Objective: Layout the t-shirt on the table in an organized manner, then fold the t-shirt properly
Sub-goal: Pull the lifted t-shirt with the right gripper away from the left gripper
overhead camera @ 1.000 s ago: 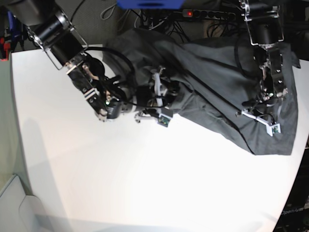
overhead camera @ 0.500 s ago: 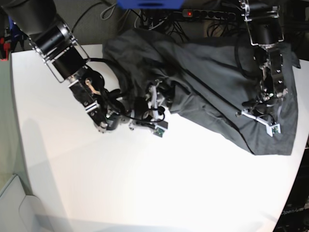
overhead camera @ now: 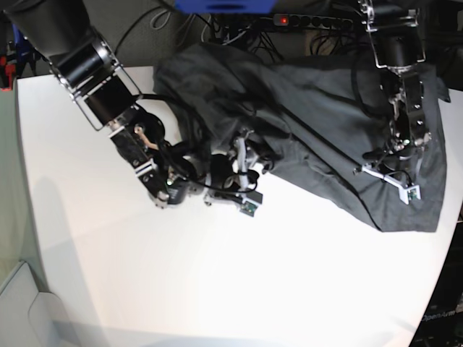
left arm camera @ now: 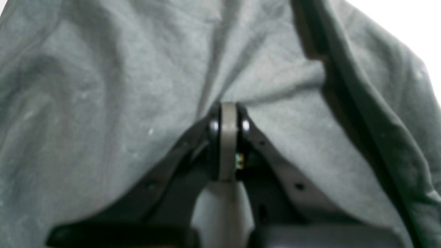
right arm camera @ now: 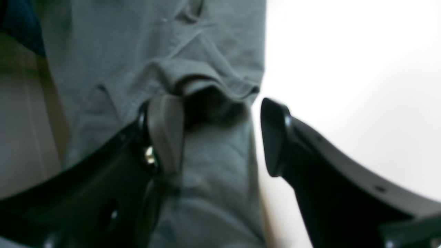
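Observation:
The dark grey t-shirt (overhead camera: pixel 318 108) lies wrinkled over the far right part of the white table (overhead camera: pixel 217 275), one side hanging past the far edge. My left gripper (overhead camera: pixel 395 155) stands on the shirt's right side. In the left wrist view my left gripper (left arm camera: pixel 225 115) is shut, with the cloth (left arm camera: pixel 103 103) gathering into folds at its tips. My right gripper (overhead camera: pixel 243 160) sits at the shirt's near left edge. In the right wrist view my right gripper (right arm camera: pixel 217 134) is open, a folded hem (right arm camera: pixel 206 81) lying between the fingers and against the left pad (right arm camera: pixel 163 131).
A power strip (overhead camera: pixel 311 20) with a red light and loose cables lie behind the table's far edge. A blue object (overhead camera: pixel 224 6) sits at the top. The table's right edge (overhead camera: pixel 452 238) runs close to the shirt's lower corner.
My right gripper has opened and slid nearer and to the right along the shirt's edge. The left arm has stayed where it was.

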